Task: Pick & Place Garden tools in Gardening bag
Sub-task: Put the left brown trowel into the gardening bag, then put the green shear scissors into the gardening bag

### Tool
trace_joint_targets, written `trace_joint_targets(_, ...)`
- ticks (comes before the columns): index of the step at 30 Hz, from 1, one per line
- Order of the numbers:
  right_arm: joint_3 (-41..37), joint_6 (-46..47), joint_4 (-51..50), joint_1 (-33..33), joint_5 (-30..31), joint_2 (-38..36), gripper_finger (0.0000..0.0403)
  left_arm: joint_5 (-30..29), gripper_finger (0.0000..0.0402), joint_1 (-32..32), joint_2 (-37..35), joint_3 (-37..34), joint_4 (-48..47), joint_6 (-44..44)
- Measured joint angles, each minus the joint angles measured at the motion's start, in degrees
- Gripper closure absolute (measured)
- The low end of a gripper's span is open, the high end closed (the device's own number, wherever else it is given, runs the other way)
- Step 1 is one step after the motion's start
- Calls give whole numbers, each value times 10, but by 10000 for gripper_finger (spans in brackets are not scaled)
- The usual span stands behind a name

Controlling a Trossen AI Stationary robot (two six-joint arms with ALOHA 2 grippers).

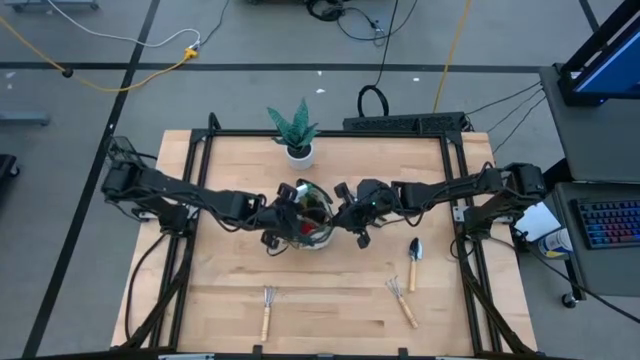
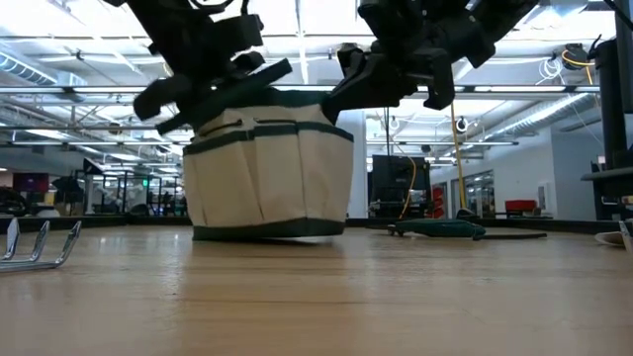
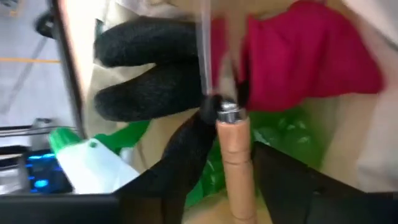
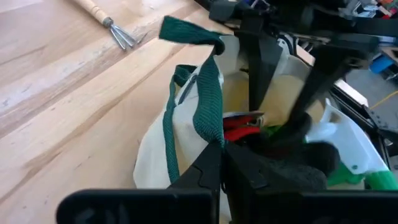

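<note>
The beige gardening bag (image 1: pixel 312 222) with dark green trim stands mid-table and also shows in the low view (image 2: pixel 267 168). Inside it lie a red-and-black glove (image 3: pixel 298 59) and a green spray bottle (image 3: pixel 93 158). My left gripper (image 1: pixel 286 214) reaches into the bag's mouth, opening around a wooden-handled tool (image 3: pixel 234 155). My right gripper (image 1: pixel 345 214) is at the bag's right rim, shut on a green loop handle (image 4: pixel 208 93). A trowel (image 1: pixel 414 260) and two hand rakes (image 1: pixel 268 311) (image 1: pixel 401 300) lie flat on the table. My left gripper is letting go of the tool's wooden handle (image 3: pixel 235 140) just below the metal collar, its two fingers parted around it. The fingers lie along the handle. The metal shaft (image 3: pixel 205 56) points on into the bag, past the glove. My right gripper pinches the lower part of the bag's green loop handle (image 4: pixel 213 134), at the rim, between its two fingers. It comes from the table's right side. The strap rises slack above the fingers, and the bag's base stays on the table.
A spiky green plant in a white pot (image 1: pixel 297 137) stands just beyond the bag, near the far edge. The trowel and one rake lie near and right of the bag, the other rake near and left. Bare wood (image 1: pixel 330 300) lies between the two rakes.
</note>
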Motion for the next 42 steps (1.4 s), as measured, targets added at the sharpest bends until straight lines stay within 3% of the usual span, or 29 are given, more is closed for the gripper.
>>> trace_joint_targets(7, 0, 11, -10, 0, 0, 0, 402, -25, 170, -24, -3, 9, 3, 6)
trace_joint_targets(18, 0, 26, -9, 3, 0, 0, 402, -80, 165, -59, -11, 105, -69, -38)
trace_joint_targets(32, 0, 57, -26, 4, 0, 0, 397, -27, 165, -122, -11, 127, -132, -304)
trace_joint_targets(38, 0, 57, -28, 4, 0, 0, 398, 63, 165, -154, -10, 127, -135, -478)
trace_joint_targets(42, 0, 57, -28, 4, 0, 0, 401, 77, 165, -182, -4, 125, -139, -565)
